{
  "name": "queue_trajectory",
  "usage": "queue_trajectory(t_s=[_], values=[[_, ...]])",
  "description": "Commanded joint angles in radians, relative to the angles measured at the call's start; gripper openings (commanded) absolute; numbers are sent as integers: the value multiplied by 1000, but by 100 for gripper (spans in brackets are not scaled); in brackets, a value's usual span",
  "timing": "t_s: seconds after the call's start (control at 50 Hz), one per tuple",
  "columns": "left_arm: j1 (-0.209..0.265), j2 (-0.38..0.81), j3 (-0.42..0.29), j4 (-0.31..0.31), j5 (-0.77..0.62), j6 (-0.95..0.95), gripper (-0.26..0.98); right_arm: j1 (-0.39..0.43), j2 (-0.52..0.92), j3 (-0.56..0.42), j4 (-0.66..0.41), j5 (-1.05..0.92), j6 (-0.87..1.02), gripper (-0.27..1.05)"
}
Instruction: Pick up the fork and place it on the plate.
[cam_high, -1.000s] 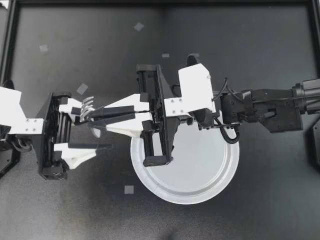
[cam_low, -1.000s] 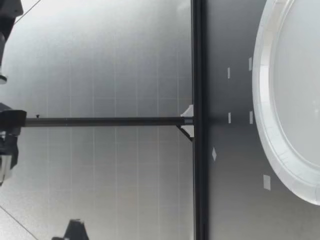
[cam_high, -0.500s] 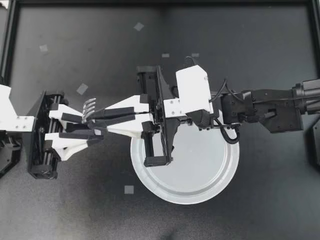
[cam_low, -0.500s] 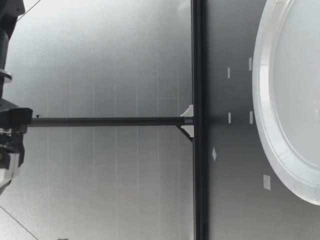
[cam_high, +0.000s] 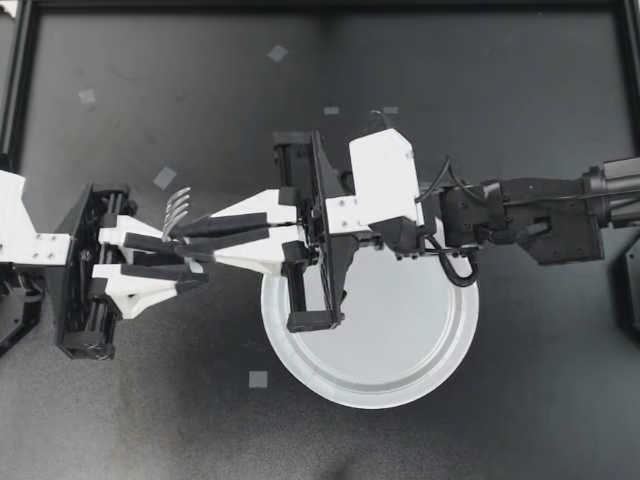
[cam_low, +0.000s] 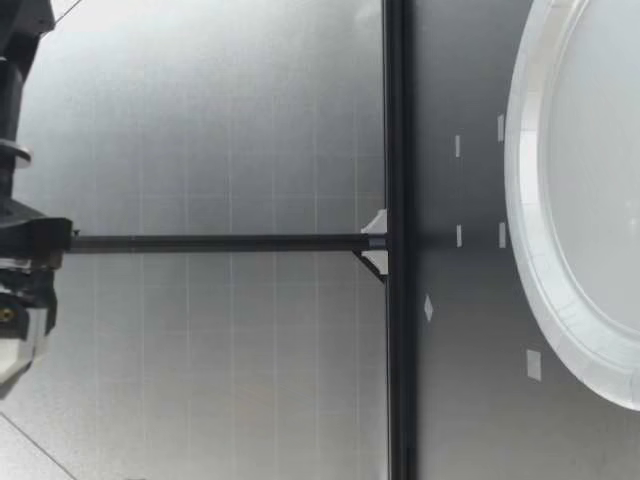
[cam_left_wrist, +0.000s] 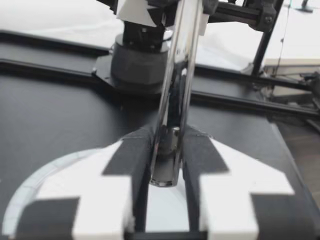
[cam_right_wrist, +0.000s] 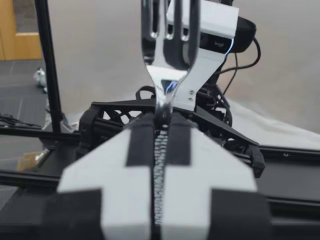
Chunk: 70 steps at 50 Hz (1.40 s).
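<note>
Looking straight down, I have the black table (cam_high: 520, 110) filling the view. The white plate (cam_high: 430, 350) sits at about 5 o'clock from its middle, and its 10 o'clock edge is covered by my right arm's wrist. My right gripper (cam_high: 190, 232) comes in from 3 o'clock, crosses that rim and points toward 9 o'clock. It is clenched on the fork (cam_high: 178, 207). In the right wrist view the fork (cam_right_wrist: 167, 60) has its neck pinched between the two fingers, with the tines standing out past them. My left gripper (cam_high: 200, 263) reaches in from 9 o'clock to face it, and its fingertips overlap the right fingertips. In the left wrist view the shiny rounded end of the fork (cam_left_wrist: 172, 100) is squeezed between both left fingers, so that gripper is grasping the fork too. The fork is outside the plate's rim, at roughly 10 o'clock from the plate's centre, held between the two grippers. Small pale tape scraps (cam_high: 164, 178) dot the table.
</note>
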Motion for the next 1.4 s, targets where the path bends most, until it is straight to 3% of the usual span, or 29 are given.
queue_trajectory(t_s=[0.0, 0.1, 0.16, 0.38, 0.44, 0.62, 0.78, 1.06, 1.38], values=[[-2, -14, -15, 5, 18, -5, 2, -12, -25, 2, 2, 11, -3, 30], [-2, -29, -14, 5, 49, -5, 2, -21, -43, 14, 3, 14, 0, 72], [-2, -44, -11, 3, 72, -5, 2, -32, -57, 31, 6, 18, 2, 85], [-2, -149, -2, 2, 202, -8, 2, -84, -156, 163, 46, 66, 5, 80], [-2, -178, -3, -17, 314, -17, 2, -98, -202, 230, 75, 100, 6, 80], [28, -163, -26, -179, 795, -86, 2, -106, -308, 403, 196, 221, 8, 80], [46, -34, -37, -202, 1005, -190, 2, -106, -319, 477, 249, 222, 28, 80], [44, 215, -133, -199, 1129, -210, 2, -106, -321, 488, 249, 216, 37, 80], [46, 413, -258, -152, 1057, -184, 2, -98, -305, 503, 247, 178, 46, 80]])
